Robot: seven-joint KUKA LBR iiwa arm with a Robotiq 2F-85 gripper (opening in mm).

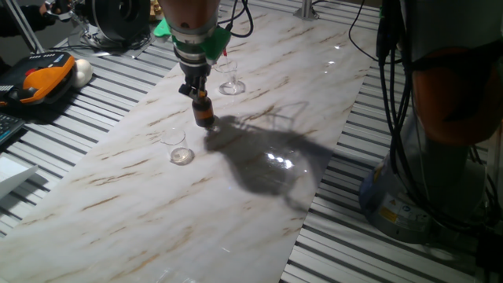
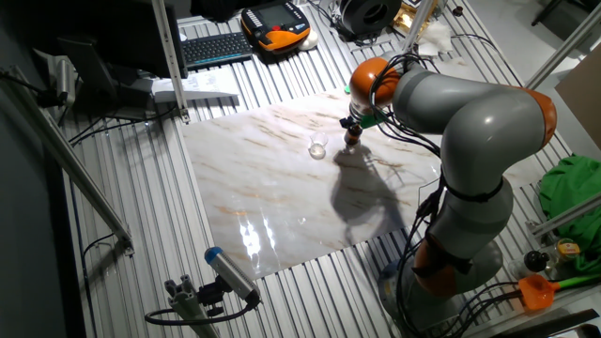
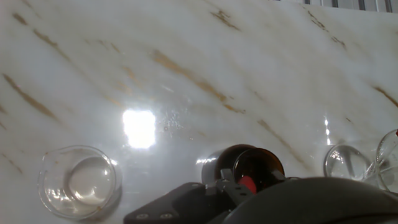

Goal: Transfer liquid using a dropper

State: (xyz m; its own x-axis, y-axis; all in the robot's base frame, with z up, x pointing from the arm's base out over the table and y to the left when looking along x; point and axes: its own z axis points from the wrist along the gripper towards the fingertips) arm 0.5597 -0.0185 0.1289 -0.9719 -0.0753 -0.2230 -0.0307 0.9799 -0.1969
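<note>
Dropper (image 3: 247, 183): its red bulb shows above the rim of the glass just beyond the amber bottle (image 1: 203, 112). The clear stem is down inside that glass.

Jaws: close in around the top of the bottle as far as the hand view shows. Whether they are actually clamped on it, or just poised either side, I cannot tell; both fixed views are too distant.

Progress, as a judgement:
- Gripper is at the bottle, at or near the pickup step.
- Small glass dish (image 1: 181, 155) looks empty; no liquid visibly delivered.
- Remaining: draw liquid, lift the dropper clear, carry it across, squeeze out.

Layout and room:
- Bottle stands upright on the marble board (image 1: 259, 228), toward its far end in one fixed view.
- Dish lies near the bottle, on the open side of the board, apart from it. In the hand view it is off to the lower left.
- Stemmed glass (image 1: 230, 82) stands just beyond the bottle, near the gripper's far side; the closest obstacle for a sideways move.
- Broad bare board stretches past the dish, so that path is open.
- Board edges give onto slatted metal table (image 1: 118, 82); bottle and dish both sit well inside them.
- A straight lift first seems prudent, so the bottle is not tipped.
</note>
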